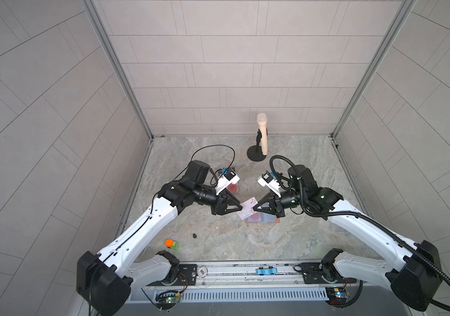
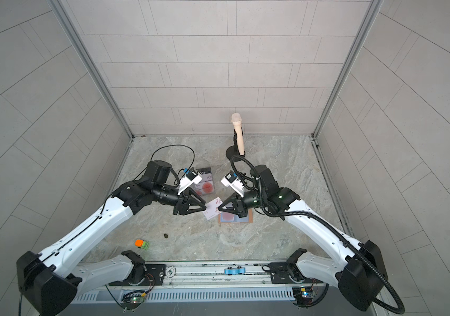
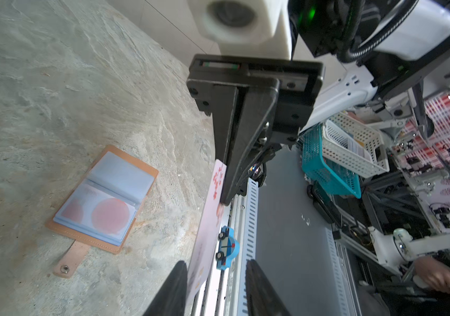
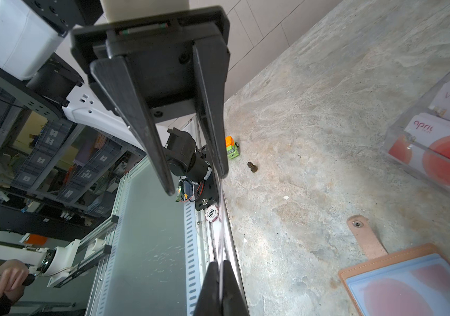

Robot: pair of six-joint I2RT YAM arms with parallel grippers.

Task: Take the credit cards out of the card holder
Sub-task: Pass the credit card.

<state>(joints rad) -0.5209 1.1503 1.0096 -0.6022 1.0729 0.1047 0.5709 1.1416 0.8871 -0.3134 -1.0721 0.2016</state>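
The tan card holder [image 1: 266,219] [image 3: 103,199] lies open on the table, with red circles showing through one blue-grey sleeve [image 3: 110,216]. Above its left edge a pale pink credit card [image 1: 247,209] [image 3: 207,240] is held in the air. My right gripper [image 1: 254,209] [image 4: 220,264] is shut on the card's right end, seen edge-on in the right wrist view. My left gripper [image 1: 240,210] [image 3: 216,264] is open around the card's left end. The card rests against one finger, with a gap to the other. More cards stand in a clear plastic box [image 2: 204,182] [image 4: 437,147].
A microphone on a black stand [image 1: 261,136] is at the back. An orange-green toy truck [image 1: 171,244] and a small dark piece [image 1: 194,235] lie at the front left. A blue toy car [image 1: 265,270] and a poker chip [image 1: 202,271] sit on the front rail.
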